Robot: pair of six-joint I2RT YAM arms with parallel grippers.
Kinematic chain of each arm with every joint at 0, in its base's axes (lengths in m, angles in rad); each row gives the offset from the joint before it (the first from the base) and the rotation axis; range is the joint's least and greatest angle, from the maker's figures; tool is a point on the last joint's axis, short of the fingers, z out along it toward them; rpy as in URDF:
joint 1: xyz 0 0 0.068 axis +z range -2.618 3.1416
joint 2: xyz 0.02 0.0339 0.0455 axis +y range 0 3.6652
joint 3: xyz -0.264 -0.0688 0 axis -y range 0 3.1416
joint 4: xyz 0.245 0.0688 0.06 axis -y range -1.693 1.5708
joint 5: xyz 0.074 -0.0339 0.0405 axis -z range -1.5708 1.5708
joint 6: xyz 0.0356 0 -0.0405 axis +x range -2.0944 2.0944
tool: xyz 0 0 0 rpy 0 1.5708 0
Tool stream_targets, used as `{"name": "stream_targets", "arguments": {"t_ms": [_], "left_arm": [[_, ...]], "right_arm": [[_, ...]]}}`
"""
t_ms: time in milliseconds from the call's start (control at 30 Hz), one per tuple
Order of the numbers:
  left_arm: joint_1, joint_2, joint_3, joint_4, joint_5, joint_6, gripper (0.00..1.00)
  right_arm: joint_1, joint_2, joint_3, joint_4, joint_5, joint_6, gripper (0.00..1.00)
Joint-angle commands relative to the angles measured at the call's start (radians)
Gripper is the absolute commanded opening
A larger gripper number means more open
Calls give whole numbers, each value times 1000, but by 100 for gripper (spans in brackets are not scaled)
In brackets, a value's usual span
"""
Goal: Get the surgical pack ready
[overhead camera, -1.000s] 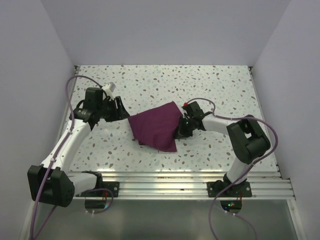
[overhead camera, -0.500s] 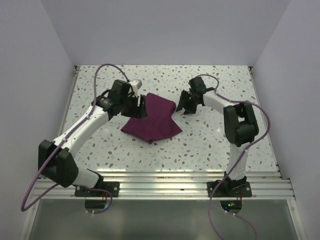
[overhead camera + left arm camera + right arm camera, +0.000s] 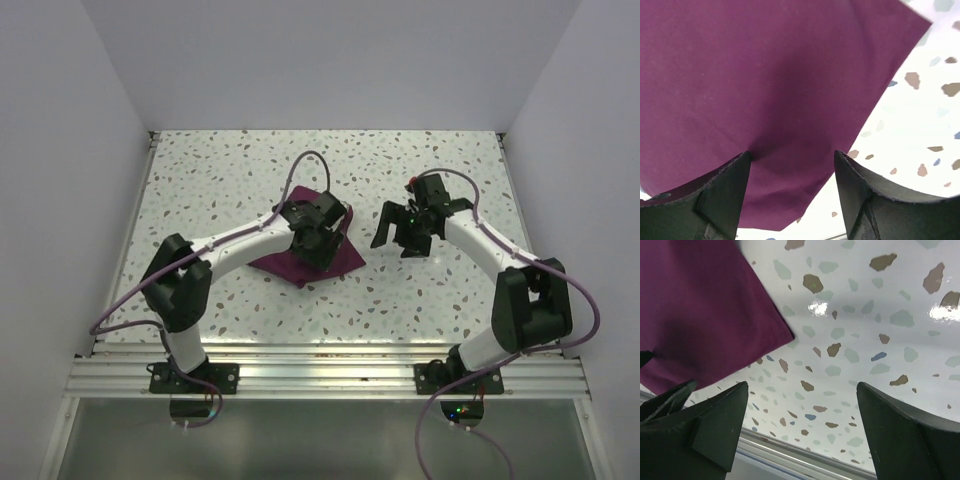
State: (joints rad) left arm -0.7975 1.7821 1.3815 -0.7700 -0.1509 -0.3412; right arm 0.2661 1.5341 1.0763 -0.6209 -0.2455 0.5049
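Two grippers, both with jaws spread: the left gripper hovers directly over the purple cloth bundle at mid-bench, the right gripper just beside the bundle's right corner.

The cloth bundle lies on the table. The left gripper is over it, and the right gripper is just right of it, apart.

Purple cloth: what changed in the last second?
The cloth was let down on the table, turned and changed in outline. The left gripper swept from its left corner to over it, jaws open. The right gripper let go of the right edge and backed off right, jaws open. Table unchanged.
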Motion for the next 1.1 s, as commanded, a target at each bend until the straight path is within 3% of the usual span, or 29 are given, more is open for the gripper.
{"name": "stream_targets", "arguments": {"t_ms": [0,200,533,700,833,933,1067], "left_arm": [[-25,31,59,-58,-139,-16,72],[-65,97,70,-91,-301,-28,71],[-83,135,62,-84,-312,-19,65],[-83,146,63,-86,-308,-12,49],[-81,149,68,-81,-289,-4,32],[-81,155,71,-81,-276,-1,21],[-81,158,85,-90,-254,2,10]], "right_arm": [[1,-32,-38,12,-43,4,93],[1,-63,-62,35,-41,17,95],[2,-78,-102,75,-63,40,99],[2,-65,-122,104,-110,56,96],[7,-40,-122,151,-158,67,85],[13,-20,-107,171,-175,75,82],[36,46,-58,193,-210,95,74]]}}
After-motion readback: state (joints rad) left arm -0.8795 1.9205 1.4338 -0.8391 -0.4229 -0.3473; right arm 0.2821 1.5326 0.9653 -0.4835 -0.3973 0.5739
